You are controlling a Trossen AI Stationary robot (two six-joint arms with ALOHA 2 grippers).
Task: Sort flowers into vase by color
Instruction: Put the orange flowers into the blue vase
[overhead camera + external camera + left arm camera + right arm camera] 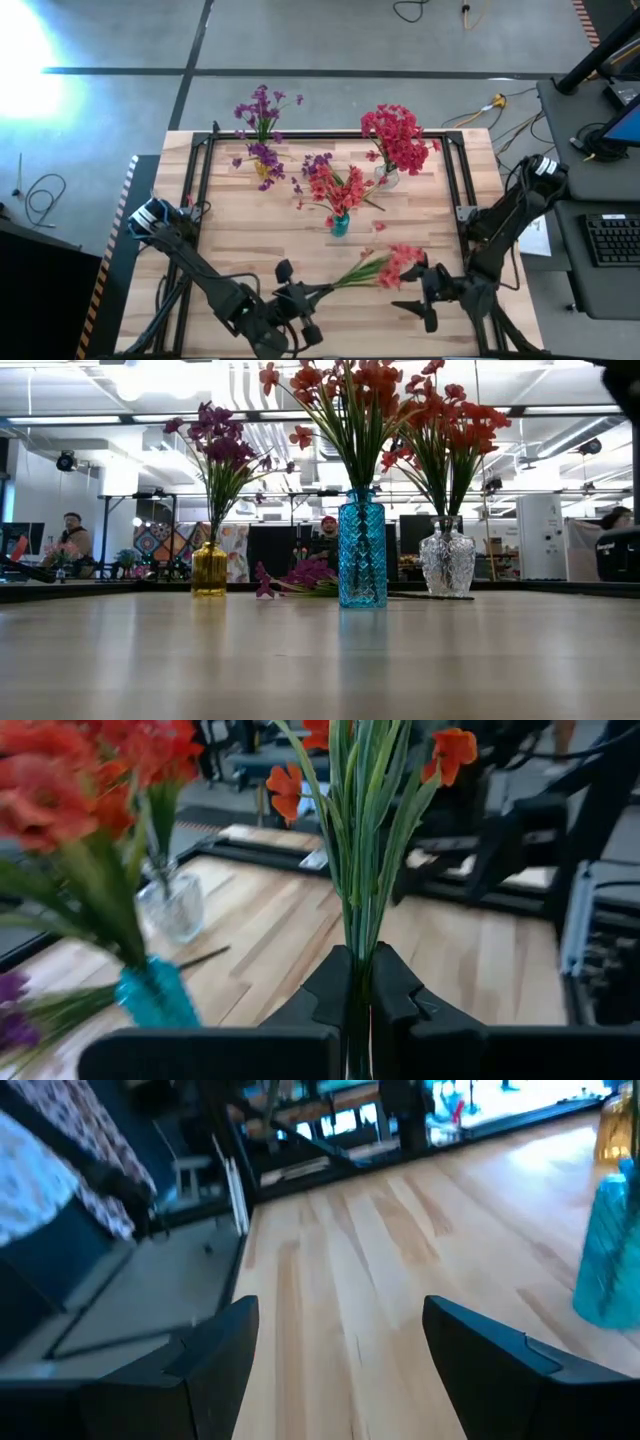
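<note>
Left hand point(300, 298): at about 7 o'clock on the worktop, fingers clamped tight on the green stems of a red sprig point(385, 266). The grip sits low on the stems, probably so the stem ends stay free to enter a vase neck.
Red sprig position: in the high view it stretches from the left hand out toward 5 o'clock, blossoms just beside the right hand. It is held up clear of the worktop.
Yellow vase point(263, 170): at 11 o'clock, holding purple flowers only point(262, 108).
Loose purple sprig point(316, 164): lying on the wood near 12 o'clock, between the yellow and clear vases, not yet sorted.
Blue vase point(340, 224): at centre, red blossoms, apparently an all-red bunch.
Clear vase point(388, 178): at 1 o'clock, full of red flowers point(396, 135); judged the likely target for the held sprig.
Right hand point(432, 296): at 5 o'clock, fingers spread wide, nothing between them; it is moving.
Worktop point(240, 250): pale wood planks with a black frame rail point(205, 175).
Room: grey floor with cables; keyboard point(612, 240) on a desk at 3 o'clock; people seated far behind, seen in the low view.
</note>
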